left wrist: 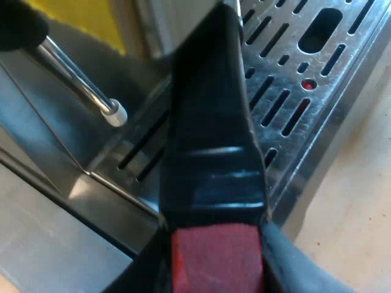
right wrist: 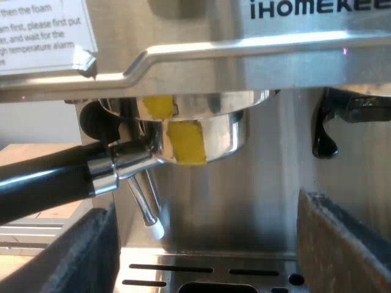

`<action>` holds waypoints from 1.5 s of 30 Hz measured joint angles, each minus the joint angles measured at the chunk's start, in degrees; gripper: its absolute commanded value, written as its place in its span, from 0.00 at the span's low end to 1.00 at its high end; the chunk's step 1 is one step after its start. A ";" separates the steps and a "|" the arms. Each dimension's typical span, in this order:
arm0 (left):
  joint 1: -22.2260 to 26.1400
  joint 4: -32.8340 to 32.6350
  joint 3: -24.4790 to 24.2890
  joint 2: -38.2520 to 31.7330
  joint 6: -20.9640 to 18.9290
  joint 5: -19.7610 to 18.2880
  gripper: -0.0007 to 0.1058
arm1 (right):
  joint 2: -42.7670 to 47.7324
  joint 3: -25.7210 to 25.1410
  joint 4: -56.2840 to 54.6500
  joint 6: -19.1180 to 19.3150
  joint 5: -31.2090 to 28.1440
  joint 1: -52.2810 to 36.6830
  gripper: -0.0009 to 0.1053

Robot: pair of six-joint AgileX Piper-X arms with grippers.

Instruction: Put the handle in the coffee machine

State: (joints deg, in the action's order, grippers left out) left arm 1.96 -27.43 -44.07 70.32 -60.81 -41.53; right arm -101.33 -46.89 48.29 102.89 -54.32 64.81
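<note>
My left gripper (left wrist: 217,264) clamps the handle (left wrist: 211,122) at its red end. Its basket (right wrist: 208,131) is up in the machine (right wrist: 183,55); I judge the locking twist remains. Right gripper (right wrist: 214,244) gapes, empty.

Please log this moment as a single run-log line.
step: seat holder | holder: up at machine front | left pincer: shut on handle | right pincer: open, empty

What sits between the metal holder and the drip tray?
The steam wand, white-tipped, hangs between the metal holder and the drip tray; the rest is bare, seen in the right wrist view.
</note>
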 measured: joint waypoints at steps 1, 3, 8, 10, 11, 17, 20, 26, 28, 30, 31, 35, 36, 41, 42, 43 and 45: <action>0.00 0.12 0.11 0.00 0.00 0.00 0.02 | 0.00 0.00 0.00 0.00 0.00 0.00 0.60; 0.00 0.98 0.40 0.00 0.00 0.00 0.02 | 0.00 0.00 0.00 0.00 0.00 0.00 0.60; 0.00 4.21 0.67 0.00 1.17 0.94 0.02 | 0.00 0.00 0.00 0.00 0.00 0.00 0.60; 0.00 4.61 0.67 0.00 1.57 1.35 0.02 | 0.00 0.00 0.00 0.00 0.00 0.00 0.60; 0.00 4.78 0.67 0.00 1.57 1.35 0.02 | 0.00 0.00 0.00 0.00 0.00 0.00 0.60; 0.00 4.25 0.82 0.00 0.87 0.66 0.02 | 0.00 0.00 0.00 0.00 0.00 0.00 0.60; 0.00 3.47 0.57 0.00 -0.57 0.42 0.02 | 0.00 0.00 0.00 0.00 0.00 0.00 0.60; 0.06 0.16 -1.86 0.07 -0.88 0.37 0.02 | 0.00 0.00 0.00 0.00 0.00 0.00 0.60; 0.06 -0.45 -2.20 0.07 -0.59 0.50 0.02 | 0.00 0.00 0.00 0.00 0.00 0.00 0.60; 0.06 -0.60 -2.22 0.07 -0.02 0.50 0.02 | 0.00 0.00 0.00 0.00 0.00 0.00 0.60; 0.06 -0.60 -2.22 0.07 -0.02 0.50 0.02 | 0.00 0.00 0.00 0.00 0.00 0.00 0.60; 0.06 -0.88 -2.30 0.07 -1.77 0.51 0.02 | 0.00 0.00 0.00 0.00 0.00 0.00 0.60; 0.06 -0.97 -2.30 0.07 -2.09 0.39 0.02 | 0.00 0.00 0.00 0.00 0.00 0.00 0.60; 0.06 -1.74 -2.54 0.07 -3.16 0.29 0.02 | 0.00 0.00 0.00 0.00 0.00 0.00 0.60; 0.06 -2.06 -2.71 0.07 -3.94 0.18 0.02 | 0.00 0.00 0.00 0.00 0.00 0.00 0.60; 0.06 -2.19 -2.79 0.07 -4.32 0.15 0.02 | 0.00 0.00 0.00 0.00 0.00 0.00 0.60; -0.25 -2.74 -3.63 0.49 -8.14 -1.00 0.02 | 0.00 0.00 -0.94 0.00 0.00 0.00 0.60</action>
State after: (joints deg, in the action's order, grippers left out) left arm 1.71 -30.17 -47.70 70.81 -68.95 -42.54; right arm -101.33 -46.89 47.34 102.89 -54.32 64.81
